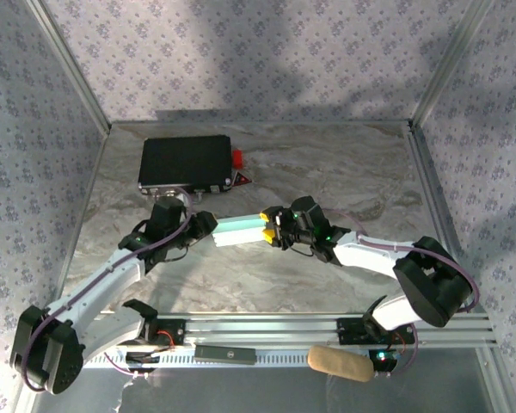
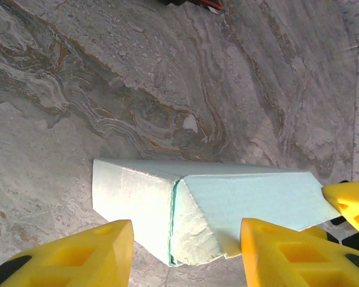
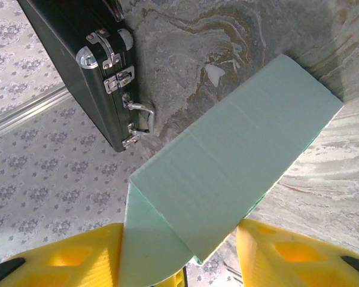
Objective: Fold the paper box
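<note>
**Top view**
- Table: grey marble-patterned table top (image 1: 344, 172), walled in by flower-print panels.
- Paper box: the paper box (image 1: 239, 231), pale light-blue thin card in a long narrow shape, is held up above mid-table between the two grippers.
- Black case: a flat black rectangular case (image 1: 185, 162) sits at the far left of the table. It has red parts (image 1: 238, 157) at its right edge and is just beyond the box, not touching it.
- Left gripper: the left gripper (image 1: 208, 224) is at the box's left end.
- Right gripper: the right gripper (image 1: 271, 231) is at the box's right end, its yellow tips against the card.
- Near rail: a tan roll (image 1: 340, 363) lies on the rail, right of centre.

**Left wrist view**
- Paper box: it is held up off the marble, folded into a low ridge with a crease across the middle. Its near end reaches in between the fingers.
- Left fingers: the yellow fingers (image 2: 78, 254) stand apart. Bare table shows between one finger and the card, and the other finger sits just at the flap's edge. Nothing is clamped.
- Far corner: a yellow fingertip (image 2: 353, 206) of the right gripper touches the box's far end.

**Right wrist view**
- Paper box: it runs diagonally up and to the right from between the fingers, with a rounded flap at its near left.
- Right fingers: the yellow fingers (image 3: 299, 254) stand apart, and the card spans the gap and meets both inner edges. I cannot tell whether they press on it.
- Black case: its side with chrome latches (image 3: 116, 78) faces the box, and the two are apart.
</note>
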